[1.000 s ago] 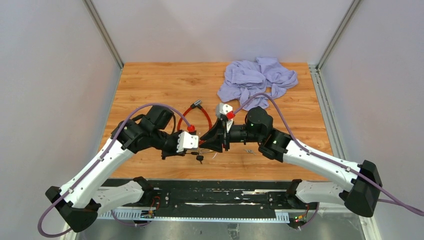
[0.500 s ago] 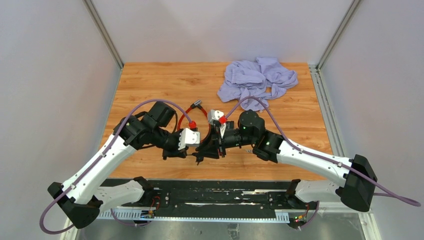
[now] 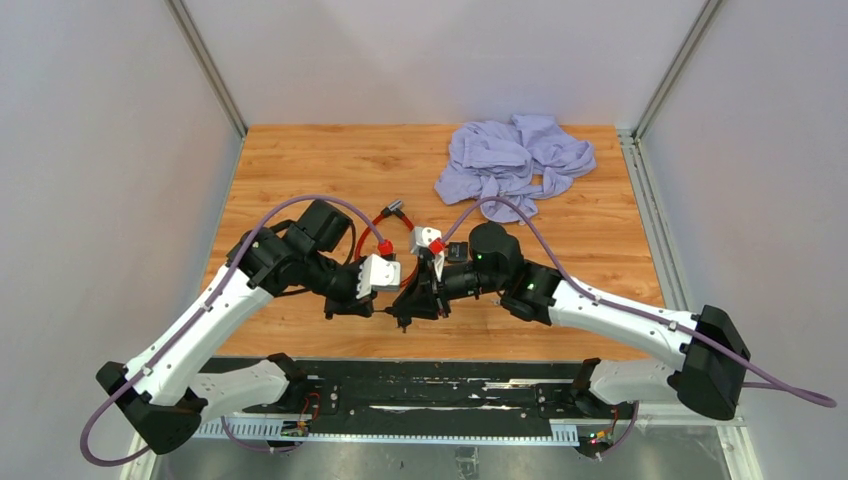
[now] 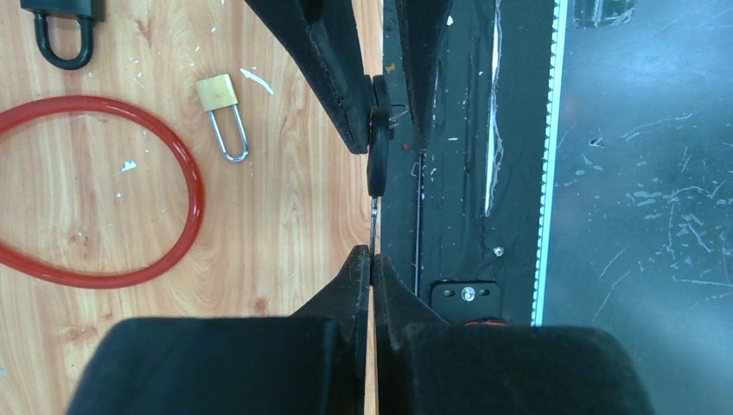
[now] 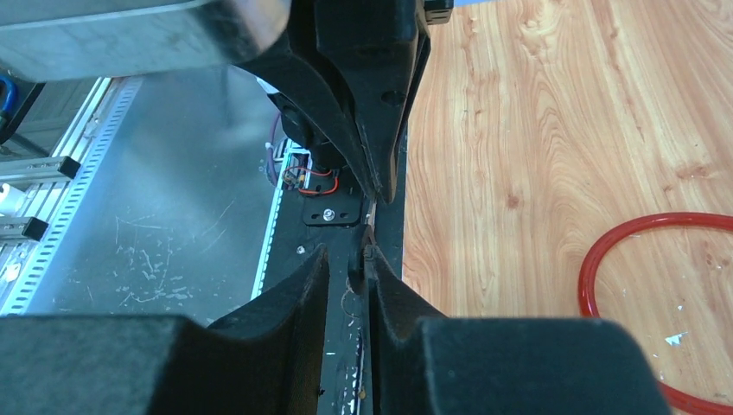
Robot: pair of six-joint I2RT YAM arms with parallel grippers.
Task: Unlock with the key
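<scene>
Meeting tip to tip near the front edge of the wooden surface (image 3: 300,160), the left gripper (image 3: 378,303) and right gripper (image 3: 412,303) faced each other in the overhead view. A red cable loop (image 3: 362,235) lay just behind them, and a crumpled lilac cloth (image 3: 515,160) sat well apart in the far right corner. What passed between the two grippers was too small to make out from above.

From the left wrist, the left gripper (image 4: 372,255) was pressed together on the thin blade of the key (image 4: 378,164), holding it in the air over the edge of the surface (image 4: 285,216). The key's black head stood between the fingers of the right gripper (image 4: 391,138), which were narrowly apart: one finger touched the head and a sliver of gap showed at the other. A small brass padlock (image 4: 220,108) lay just outside the curve of the red cable loop (image 4: 195,186), with a black padlock (image 4: 60,39) beyond it at the frame's edge.

From the right wrist, the right gripper (image 5: 350,268) bracketed the key head with its fingers slightly parted, the left gripper (image 5: 372,194) pointing in from above. Part of the red cable loop (image 5: 589,277) showed on the wood to the right.
</scene>
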